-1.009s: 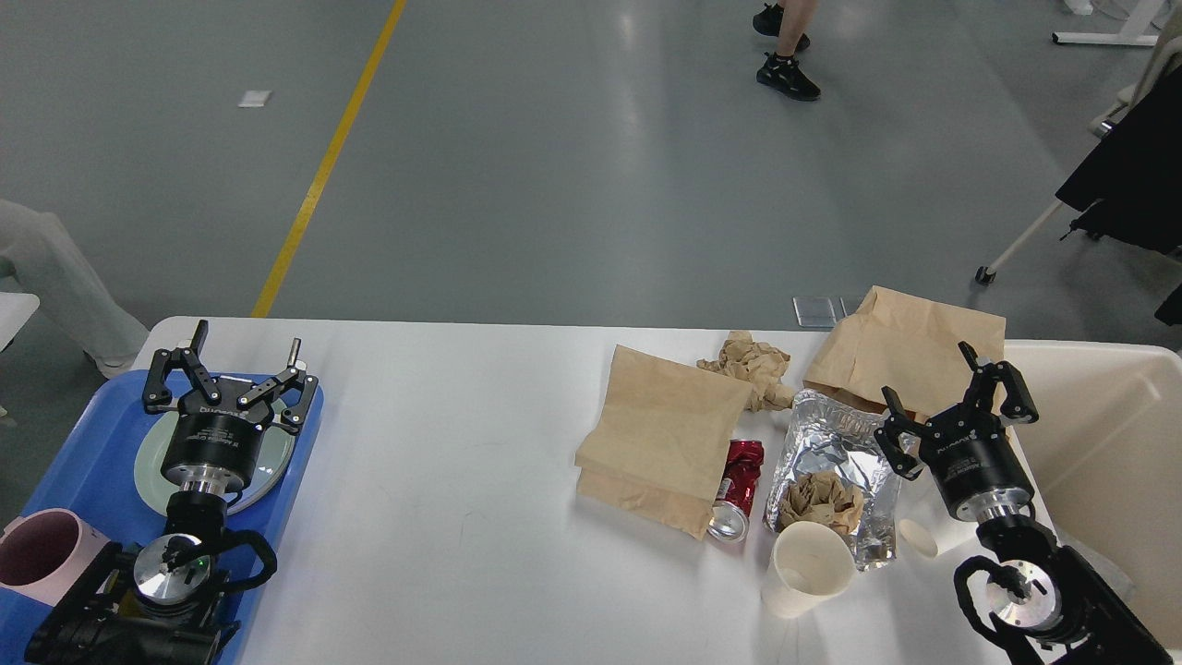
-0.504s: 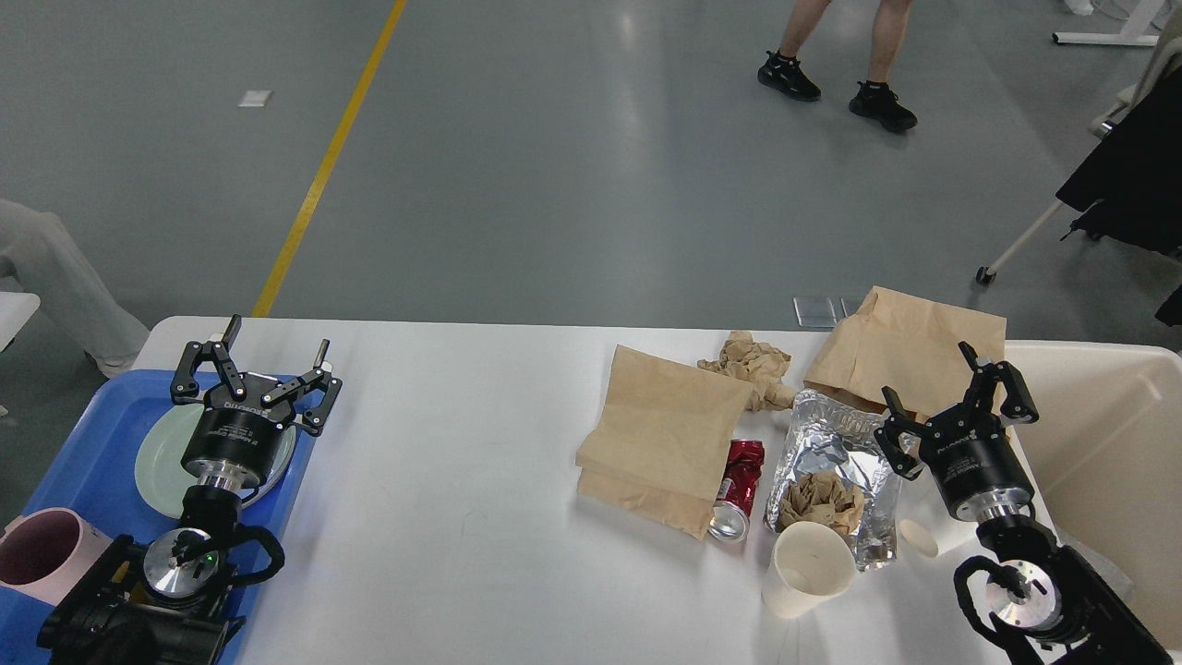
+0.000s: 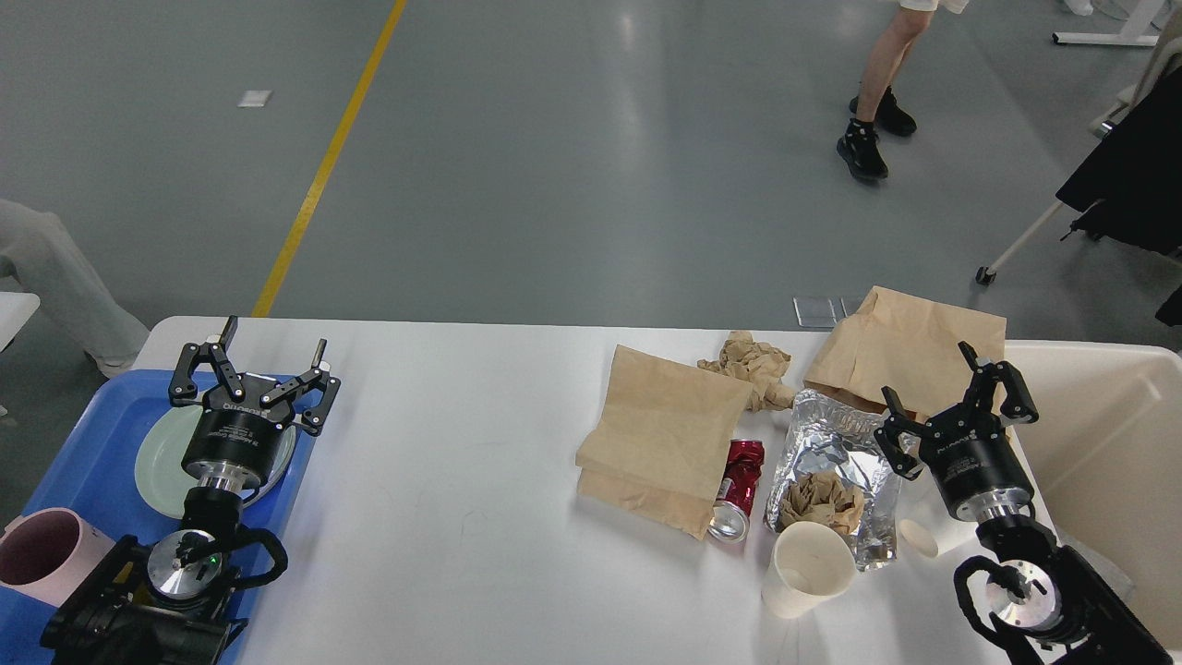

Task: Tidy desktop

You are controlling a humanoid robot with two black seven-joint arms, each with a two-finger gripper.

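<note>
The white desktop (image 3: 443,434) carries litter on its right half: two brown paper bags (image 3: 660,434) (image 3: 910,346), a crumpled brown paper wad (image 3: 753,362), a crushed red can (image 3: 736,489), a silver foil bag (image 3: 836,462) with crumpled paper on it, and a white paper cup (image 3: 805,568). My left gripper (image 3: 268,346) stands open over the right edge of the blue tray, holding nothing. Open and empty as well, my right gripper (image 3: 928,374) hovers just right of the foil bag, in front of the far paper bag.
A blue tray (image 3: 88,462) at the left holds a pale green plate (image 3: 157,462) and a pink mug (image 3: 42,554). A cream bin (image 3: 1108,443) stands at the right edge. A person walks on the floor beyond. Another white paper cup lies on its side near my right arm.
My left gripper moved right and slightly away over the tray's right edge, then held still. My right arm has not moved. The person in the background walked to the right.
</note>
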